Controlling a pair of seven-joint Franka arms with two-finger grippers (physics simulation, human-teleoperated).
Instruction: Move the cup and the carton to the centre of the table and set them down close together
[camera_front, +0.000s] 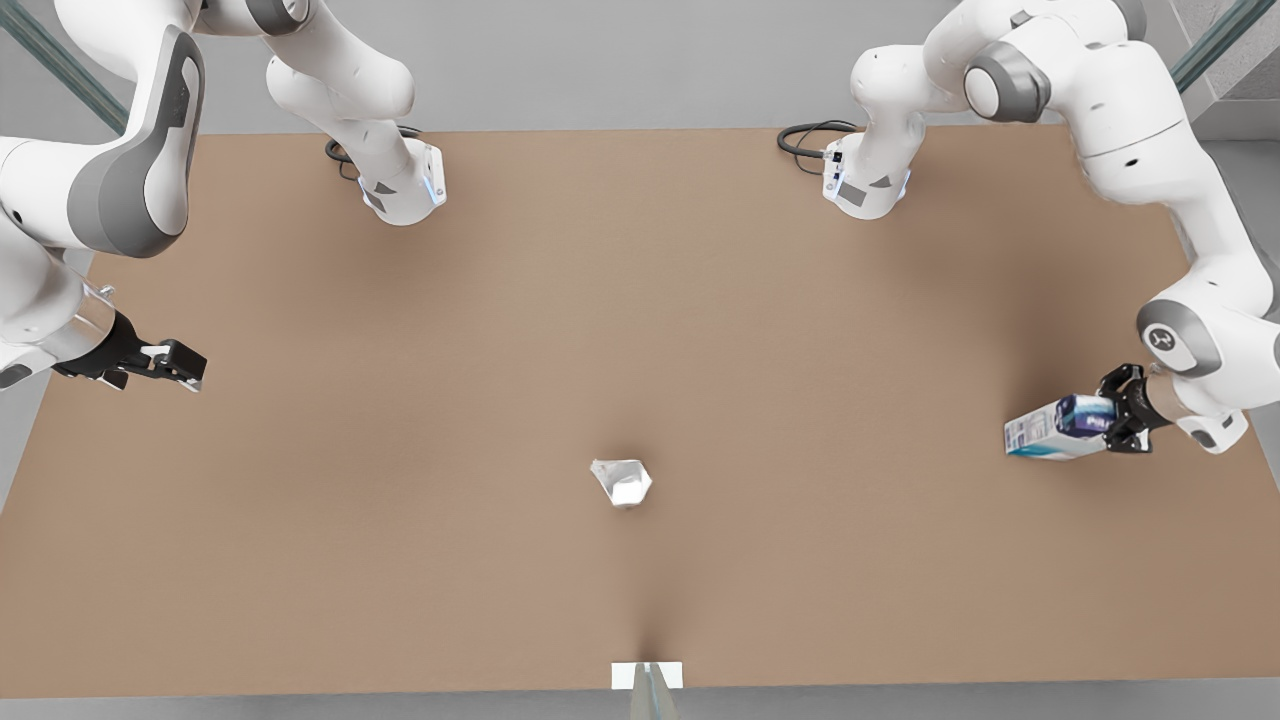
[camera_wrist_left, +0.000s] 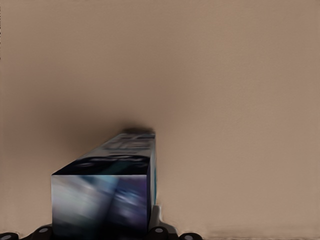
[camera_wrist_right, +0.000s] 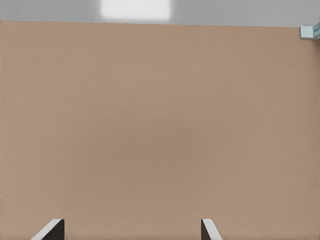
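The big brown worktop (camera_front: 400, 520) is flat and plain. A small whitish cup (camera_front: 622, 482) sits on it near the middle, toward the front edge. Two white arm bases (camera_front: 405, 190) stand at the far side.

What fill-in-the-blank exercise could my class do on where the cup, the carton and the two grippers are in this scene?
1. The left gripper, at the front view's right, is shut on the ____.
2. The cup rests on the table, held by ____ gripper.
3. The right gripper, at the front view's left, has its fingers ____.

Missing words: carton; neither; open
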